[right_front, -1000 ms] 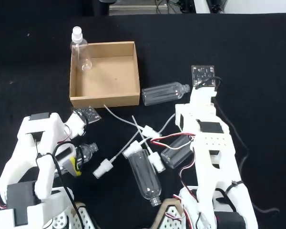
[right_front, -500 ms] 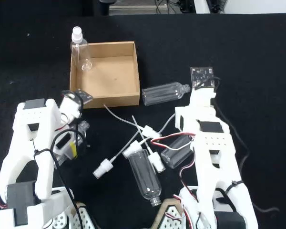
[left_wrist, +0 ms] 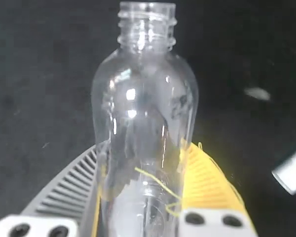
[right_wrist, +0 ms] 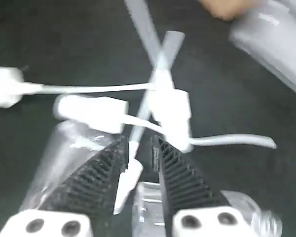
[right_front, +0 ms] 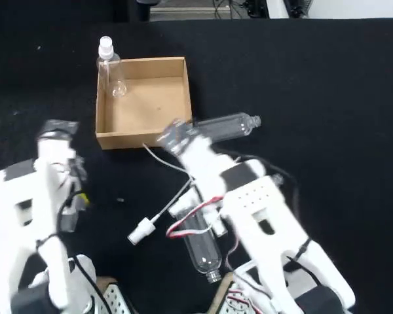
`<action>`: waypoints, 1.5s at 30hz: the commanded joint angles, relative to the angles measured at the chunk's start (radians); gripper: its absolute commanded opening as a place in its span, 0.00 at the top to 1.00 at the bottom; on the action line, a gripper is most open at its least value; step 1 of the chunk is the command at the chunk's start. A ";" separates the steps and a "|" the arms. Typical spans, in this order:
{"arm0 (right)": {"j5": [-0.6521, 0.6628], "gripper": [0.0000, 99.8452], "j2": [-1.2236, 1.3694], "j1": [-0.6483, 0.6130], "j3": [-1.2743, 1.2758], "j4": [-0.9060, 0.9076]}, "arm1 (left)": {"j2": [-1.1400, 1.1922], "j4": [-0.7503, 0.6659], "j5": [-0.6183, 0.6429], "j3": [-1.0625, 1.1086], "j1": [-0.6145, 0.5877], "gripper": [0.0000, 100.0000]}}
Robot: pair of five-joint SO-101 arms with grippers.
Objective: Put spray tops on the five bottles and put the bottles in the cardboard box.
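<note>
My left arm has swung up and off to the side since a second ago, taking the open bottle [left_wrist: 145, 113] with it. My right arm has come across from its own side to hang over the tangle of spray tops [right_wrist: 170, 111] in the middle of the counter [right_front: 327, 98].

The left pincer [left_wrist: 143, 187] is clamped round the lower body of that bottle, with the bare threaded neck pointing away from the wrist. So the bottle's off the counter and ready for a top.

The right pincer [right_wrist: 138, 148] is only a sliver apart, right above the tops, with a thin dip tube [right_wrist: 128, 173] running through the gap. I can't tell if it's actually pinched yet.

My guess is the next job is grabbing one top cleanly, and those tubes cross each other, so one could drag another along.

One capped bottle [right_front: 109, 65] leans in the far corner of the cardboard box [right_front: 141, 61]. Three more bare ones lie on the counter, one [right_front: 226, 125] just beside the box, one [right_front: 200, 245] near my bases and one by the tops under my right arm. Plenty left to do.
</note>
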 commanded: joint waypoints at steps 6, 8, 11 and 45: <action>0.114 0.73 -0.015 -0.404 -0.065 0.031 | -0.169 0.003 0.080 -0.015 -0.321 0.97; 0.190 0.74 -0.013 -0.454 -0.051 0.008 | -0.169 0.017 0.080 -0.015 -0.357 0.97; 0.284 0.74 -0.013 -0.505 -0.012 -0.025 | -0.169 0.043 0.078 -0.027 -0.400 0.97; 0.367 0.93 0.608 -0.542 -0.232 -0.239 | -0.169 0.121 0.078 -0.185 -0.538 0.97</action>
